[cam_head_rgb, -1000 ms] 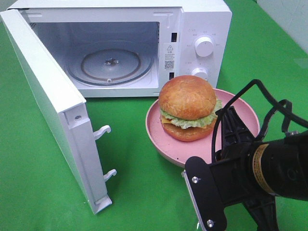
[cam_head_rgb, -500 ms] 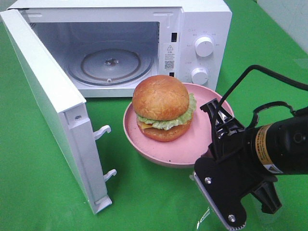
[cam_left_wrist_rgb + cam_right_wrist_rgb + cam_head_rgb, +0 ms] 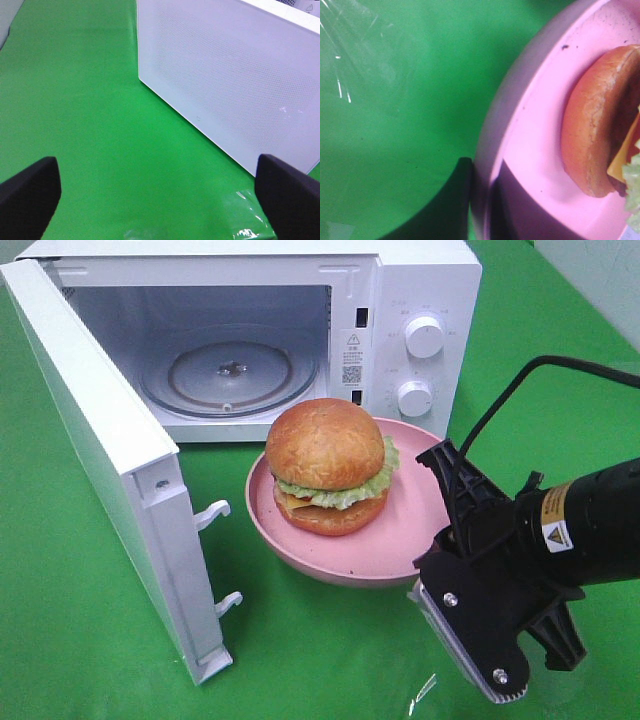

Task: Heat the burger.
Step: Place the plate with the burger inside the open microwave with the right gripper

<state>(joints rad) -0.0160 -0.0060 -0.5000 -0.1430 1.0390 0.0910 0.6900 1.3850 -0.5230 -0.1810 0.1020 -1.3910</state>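
The burger [image 3: 328,465], with golden buns, lettuce and cheese, sits on a pink plate [image 3: 390,545] just in front of the open microwave [image 3: 420,300]. My right gripper [image 3: 447,502] is shut on the plate's right rim. In the right wrist view the plate's rim [image 3: 492,150] runs between the two dark fingers, and the burger's bottom bun [image 3: 592,135] lies beyond it. My left gripper [image 3: 160,200] is open and holds nothing. Its black fingertips [image 3: 30,190] show at the frame's corners, facing the outer side of the microwave door [image 3: 235,85].
The microwave door [image 3: 100,440] swings wide open to the left, its latch hooks [image 3: 212,512] pointing at the plate. The glass turntable [image 3: 228,375] lies bare inside. Two knobs [image 3: 424,337] sit on the right panel. Green cloth [image 3: 80,640] covers the table.
My right gripper has carried the plate with the burger leftward, toward the microwave's opening. The right arm has swung round with it. The door has not moved.
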